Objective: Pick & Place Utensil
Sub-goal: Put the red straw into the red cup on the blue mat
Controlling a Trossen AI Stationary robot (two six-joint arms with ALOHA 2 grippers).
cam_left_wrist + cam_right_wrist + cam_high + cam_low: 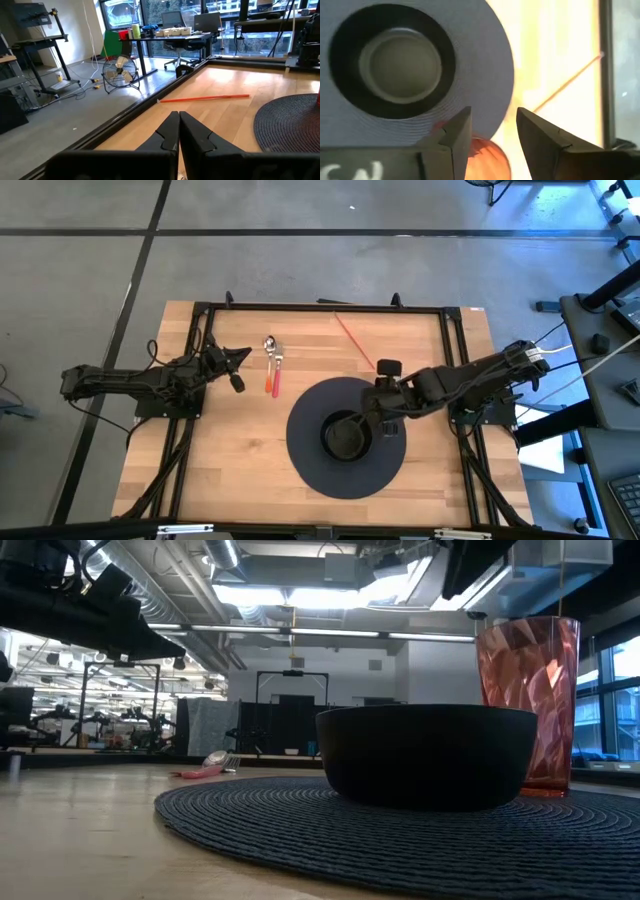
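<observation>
I see a pale wooden surface (240, 460) with a black frame running along its edges. Lying directly on it, right of centre in the overhead frame, is a round dark woven mat (310, 465), which fills the lower right of the low view. Left of the mat and well apart from it, in the upper-left part of the surface, the utensil (274, 370) lies flat, silver head toward the top of the frame and orange-red handle toward the bottom. Another piece of silver cutlery seems to lie just beside it, though I cannot separate them clearly. A thin red stick (354, 340) lies diagonally near the upper edge, above the mat.
</observation>
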